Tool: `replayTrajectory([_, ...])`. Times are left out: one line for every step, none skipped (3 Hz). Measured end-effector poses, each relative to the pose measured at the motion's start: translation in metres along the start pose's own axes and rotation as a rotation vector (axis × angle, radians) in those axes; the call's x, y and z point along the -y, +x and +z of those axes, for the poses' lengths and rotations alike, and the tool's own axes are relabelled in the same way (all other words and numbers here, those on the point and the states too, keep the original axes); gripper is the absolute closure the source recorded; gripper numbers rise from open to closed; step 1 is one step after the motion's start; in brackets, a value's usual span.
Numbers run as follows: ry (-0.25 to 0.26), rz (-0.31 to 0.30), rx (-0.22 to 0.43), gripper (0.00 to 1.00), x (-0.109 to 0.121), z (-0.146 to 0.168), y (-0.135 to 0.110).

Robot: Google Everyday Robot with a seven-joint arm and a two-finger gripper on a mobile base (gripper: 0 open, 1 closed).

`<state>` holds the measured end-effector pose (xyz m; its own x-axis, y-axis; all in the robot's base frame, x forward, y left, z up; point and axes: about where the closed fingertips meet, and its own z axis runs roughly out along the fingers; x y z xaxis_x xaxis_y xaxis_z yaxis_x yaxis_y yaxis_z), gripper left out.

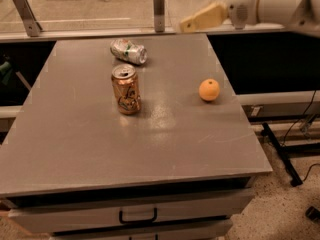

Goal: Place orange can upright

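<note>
The orange can stands upright on the grey table, left of the middle, with its silver top and pull tab facing up. Nothing touches it. My gripper is raised at the top right of the view, above the table's far edge, well away from the can and holding nothing.
A silver-and-green can lies on its side just behind the orange can. A round orange fruit sits at the right of the table. A drawer with a black handle is under the front edge. Metal rail posts stand behind the table.
</note>
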<state>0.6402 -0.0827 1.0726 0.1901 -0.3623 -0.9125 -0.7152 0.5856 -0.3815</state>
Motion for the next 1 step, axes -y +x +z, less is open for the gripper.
replayTrajectory([0.035, -0.009, 0.012, 0.00, 0.0168, -0.0109, -0.0081])
